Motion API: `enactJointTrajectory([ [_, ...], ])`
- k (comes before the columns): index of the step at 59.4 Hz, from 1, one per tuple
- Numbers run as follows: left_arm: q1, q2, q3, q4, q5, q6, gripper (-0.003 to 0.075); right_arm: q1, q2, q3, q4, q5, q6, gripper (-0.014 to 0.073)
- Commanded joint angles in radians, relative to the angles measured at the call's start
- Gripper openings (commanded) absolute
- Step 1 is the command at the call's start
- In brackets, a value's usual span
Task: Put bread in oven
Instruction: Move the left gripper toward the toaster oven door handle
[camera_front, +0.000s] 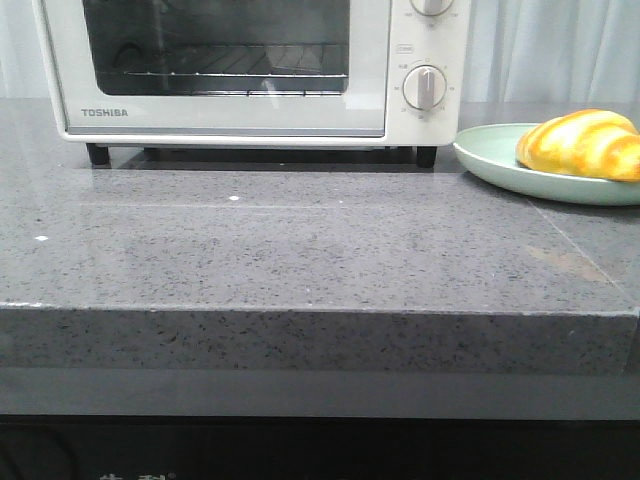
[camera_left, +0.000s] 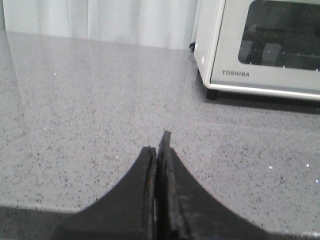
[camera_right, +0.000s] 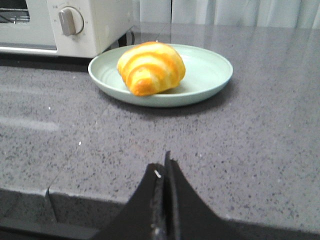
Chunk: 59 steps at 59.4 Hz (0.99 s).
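Note:
The bread (camera_front: 583, 142), a glossy golden-yellow roll with cream stripes, lies on a pale green plate (camera_front: 500, 160) at the right of the counter; it also shows in the right wrist view (camera_right: 150, 67). The cream-white Toshiba oven (camera_front: 250, 110) stands at the back with its glass door shut; it also shows in the left wrist view (camera_left: 260, 50). My left gripper (camera_left: 159, 145) is shut and empty, low over the counter, left of the oven. My right gripper (camera_right: 164, 162) is shut and empty near the counter's front edge, short of the plate. Neither gripper shows in the front view.
The grey speckled stone counter (camera_front: 300, 250) has a front edge (camera_front: 300, 312) that drops to a dark lower ledge. A white curtain (camera_front: 560, 50) hangs behind. The plate (camera_right: 210, 75) sits just right of the oven's dial side (camera_right: 70, 21).

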Motion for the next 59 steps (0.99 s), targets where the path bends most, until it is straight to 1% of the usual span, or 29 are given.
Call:
enactJointTrajectory([
  [1, -0.001, -0.017, 0.000, -0.009, -0.152, -0.009, -0.0020, -0.007, -0.023, -0.027, 0.026, -0.119, 0.002, -0.0060],
  [4, -0.001, -0.017, -0.020, -0.009, -0.182, -0.009, -0.0021, -0.007, -0.023, -0.060, 0.051, -0.114, 0.002, -0.0060],
  [9, -0.001, -0.013, -0.093, -0.004, -0.155, -0.009, -0.0021, -0.007, -0.021, -0.143, 0.061, -0.086, 0.002, -0.0060],
  [17, 0.002, 0.064, -0.260, 0.039, 0.026, -0.009, -0.0021, -0.007, 0.039, -0.283, 0.056, 0.029, 0.002, -0.0060],
  [20, 0.002, 0.129, -0.328, 0.047, 0.103, -0.009, -0.0021, -0.007, 0.093, -0.344, 0.056, 0.080, 0.002, -0.0060],
  [23, 0.002, 0.198, -0.377, 0.047, 0.140, -0.009, -0.0021, -0.007, 0.145, -0.390, 0.056, 0.122, 0.002, -0.0060],
  [28, 0.002, 0.324, -0.441, 0.045, 0.142, -0.009, -0.0021, -0.007, 0.228, -0.451, 0.057, 0.140, 0.002, -0.0060],
  [38, -0.015, 0.544, -0.534, 0.039, 0.016, 0.035, -0.0021, -0.007, 0.306, -0.485, 0.057, 0.136, 0.002, -0.0060],
  [42, -0.066, 0.640, -0.601, 0.039, 0.009, 0.049, -0.0021, -0.007, 0.309, -0.485, 0.057, 0.136, 0.002, -0.0060],
  [52, -0.276, 0.863, -0.793, 0.042, -0.040, 0.049, -0.0021, -0.007, 0.309, -0.485, 0.057, 0.136, 0.002, -0.0060],
  [59, -0.415, 1.010, -0.900, 0.082, -0.120, 0.049, -0.0020, -0.007, 0.309, -0.485, 0.057, 0.136, 0.002, -0.0060],
])
